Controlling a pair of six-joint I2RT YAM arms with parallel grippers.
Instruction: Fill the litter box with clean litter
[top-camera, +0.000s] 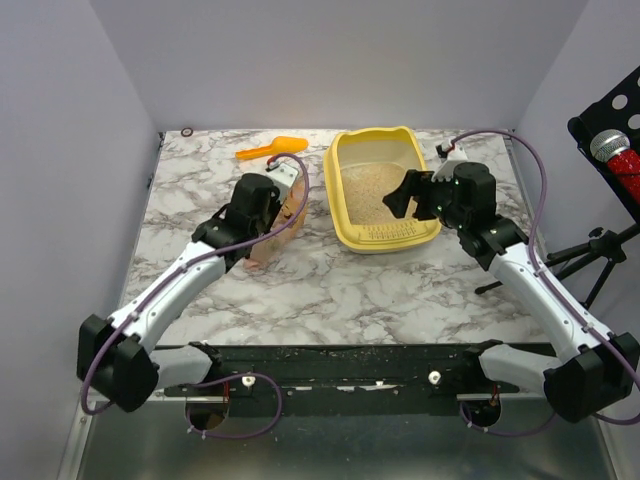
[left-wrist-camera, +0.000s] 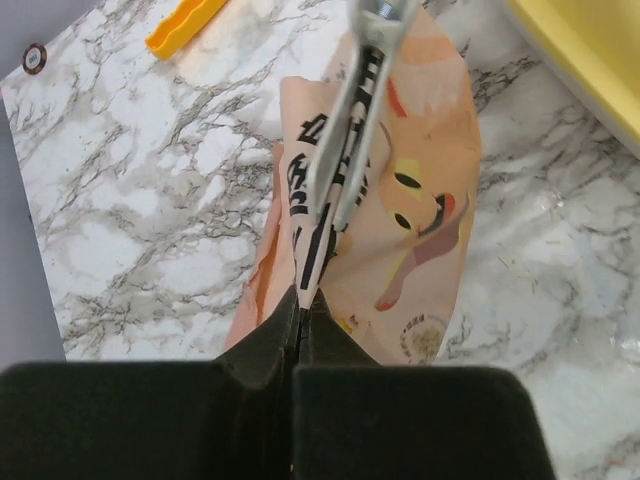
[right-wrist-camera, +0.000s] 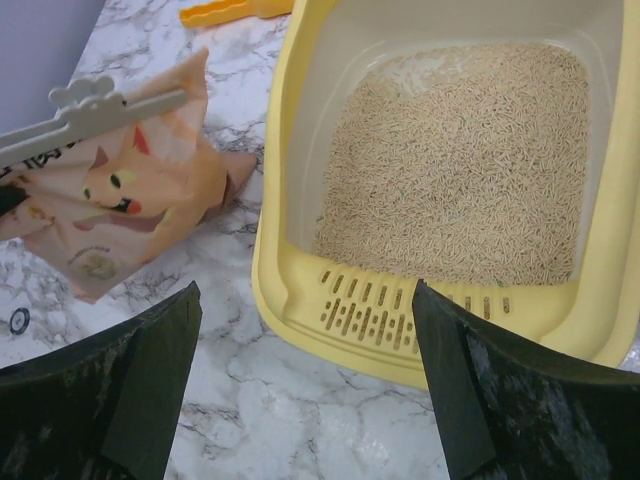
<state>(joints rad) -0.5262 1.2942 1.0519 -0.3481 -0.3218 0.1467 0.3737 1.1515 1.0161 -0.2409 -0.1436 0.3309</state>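
The yellow litter box (top-camera: 392, 240) stands at the back centre of the marble table, its slotted lip (right-wrist-camera: 400, 318) towards me. Beige clean litter (top-camera: 368, 190) covers its floor (right-wrist-camera: 460, 160). My left gripper (left-wrist-camera: 300, 298) is shut on the top edge of the pinkish-tan litter bag (left-wrist-camera: 410, 200) (top-camera: 287, 215), which hangs above the table left of the box with a grey clip (left-wrist-camera: 350, 120) on it. My right gripper (right-wrist-camera: 305, 300) is open and empty, held above the box's near right side (top-camera: 403, 196), over the lip.
An orange scoop (top-camera: 270, 149) lies at the back left, beyond the bag. A small dark ring (top-camera: 187, 131) sits in the back left corner. A microphone and black stand (top-camera: 612, 148) are off the table's right edge. Walls close in the left and back.
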